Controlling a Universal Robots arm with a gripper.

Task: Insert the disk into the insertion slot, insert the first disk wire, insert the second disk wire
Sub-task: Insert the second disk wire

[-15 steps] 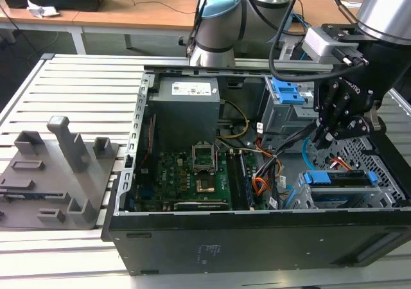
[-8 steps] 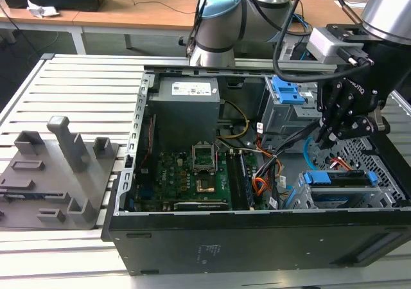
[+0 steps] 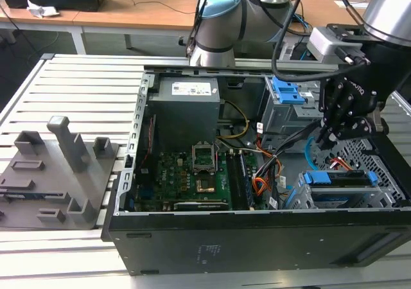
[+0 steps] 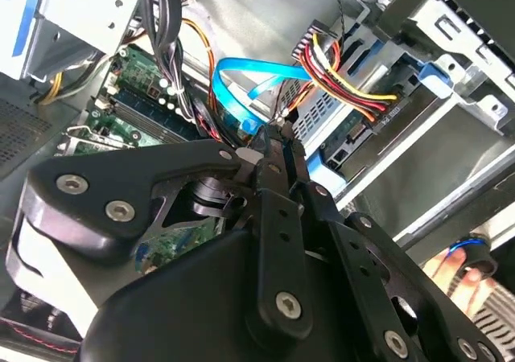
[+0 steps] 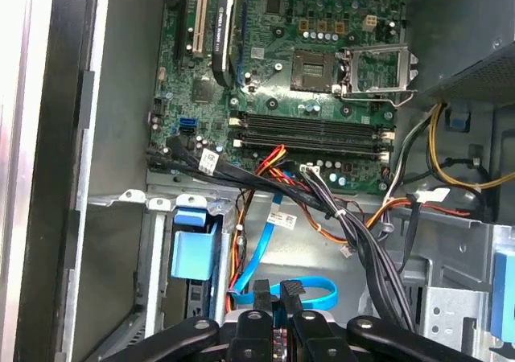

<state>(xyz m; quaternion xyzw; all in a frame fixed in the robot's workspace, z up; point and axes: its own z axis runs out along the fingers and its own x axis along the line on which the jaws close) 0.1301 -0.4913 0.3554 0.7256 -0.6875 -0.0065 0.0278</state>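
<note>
Gripper jaws are narrow, nearly together, pinched on the second disk wire at its looped end. In the first wrist view the light-blue loop lies behind both fingertips. Its other leg climbs toward the motherboard.

In the second wrist view the wire's end sits right at the tips. Just beyond, a red, yellow and black wire bundle reaches the disk's rear edge.

The exterior view gives the layout. The disk is seated in the insertion slot with its blue carrier at the cage front. It lies just below the gripper, near it and apart from it.

Writing: white lettering on the motherboard, white tags on the cables, white label on the power supply.

Farther off stand a grey fixture block on the slotted table and the arm's blue-capped joint.
</note>
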